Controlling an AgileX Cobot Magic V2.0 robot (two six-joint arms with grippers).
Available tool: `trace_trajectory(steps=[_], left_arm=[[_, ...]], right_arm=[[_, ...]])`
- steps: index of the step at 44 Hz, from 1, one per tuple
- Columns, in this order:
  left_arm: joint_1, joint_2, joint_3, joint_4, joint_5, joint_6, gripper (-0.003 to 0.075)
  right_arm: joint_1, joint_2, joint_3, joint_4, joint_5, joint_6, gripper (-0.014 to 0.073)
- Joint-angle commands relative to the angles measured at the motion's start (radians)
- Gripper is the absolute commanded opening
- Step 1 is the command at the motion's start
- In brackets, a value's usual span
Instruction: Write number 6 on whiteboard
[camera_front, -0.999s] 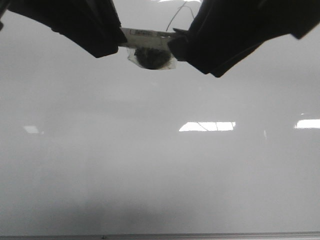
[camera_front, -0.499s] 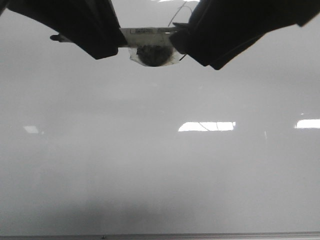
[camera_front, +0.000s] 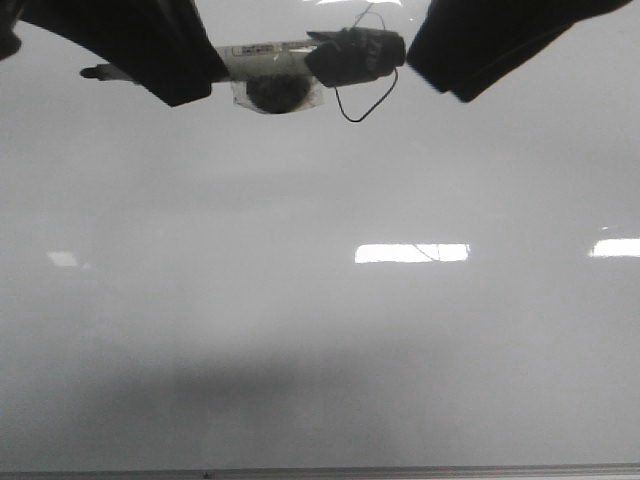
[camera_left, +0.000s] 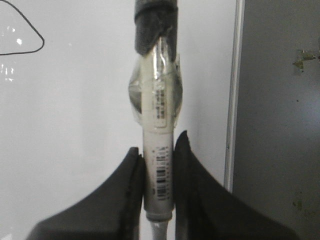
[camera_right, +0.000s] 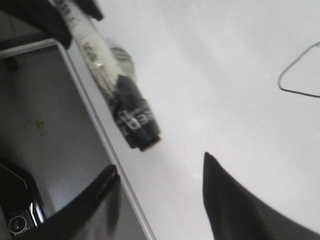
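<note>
1. Whiteboard (camera_front: 320, 330) fills the front view, glossy pale grey, with bright rectangular light reflections on its right half and a thin grey frame edge along the near side.
2. Left gripper (camera_left: 159, 165) reaches in from the far left; its two dark fingers (camera_left: 125, 185) are clamped on the pale barrel of a marker (camera_front: 265, 57).
3. The marker lies level, pointing right across the far part of the board, with a clear tape bulge (camera_front: 275, 92) around its middle and a dark cap (camera_front: 355, 57) on its right end.
4. The number 6 (camera_front: 362, 100) is a thin black line just beside the cap; only part of its loop shows, curving below and right of the cap.
5. Right gripper (camera_right: 160, 200) hangs at the far right, fingers spread apart and holding nothing, the capped end just clear of them.
</note>
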Motion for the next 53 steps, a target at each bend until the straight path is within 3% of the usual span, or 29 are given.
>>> trace_trajectory(steps=[1, 10, 14, 21, 26, 33, 43, 53], left_arm=[[0.0, -0.028, -0.033, 0.012, -0.068, -0.018, 0.0017], [0.005, -0.028, -0.033, 0.009, -0.092, -0.032, 0.0017], [0.04, -0.031, -0.033, 0.009, -0.096, -0.098, 0.0017], [0.164, -0.098, -0.004, -0.03, -0.177, -0.219, 0.0017], [0.306, -0.173, 0.033, -0.052, -0.201, -0.342, 0.0017], [0.536, -0.274, 0.104, -0.077, -0.217, -0.456, 0.0006], [0.813, -0.368, 0.27, -0.158, -0.344, -0.473, 0.0006], [0.976, -0.363, 0.46, -0.247, -0.525, -0.473, 0.0006]], right_arm=[[-0.054, -0.058, -0.03, 0.004, -0.066, 0.002, 0.0405], [-0.177, -0.138, -0.022, 0.004, -0.068, 0.002, 0.0405], [-0.227, -0.183, 0.009, 0.004, -0.077, 0.024, 0.0405], [-0.332, -0.29, 0.127, 0.004, -0.159, 0.18, 0.0401], [-0.407, -0.381, 0.255, 0.004, -0.225, 0.319, 0.0388], [-0.514, -0.514, 0.406, 0.004, -0.245, 0.427, 0.0199], [-0.538, -0.689, 0.497, 0.004, -0.244, 0.433, -0.0046], [-0.538, -0.767, 0.53, 0.004, -0.245, 0.433, -0.0067]])
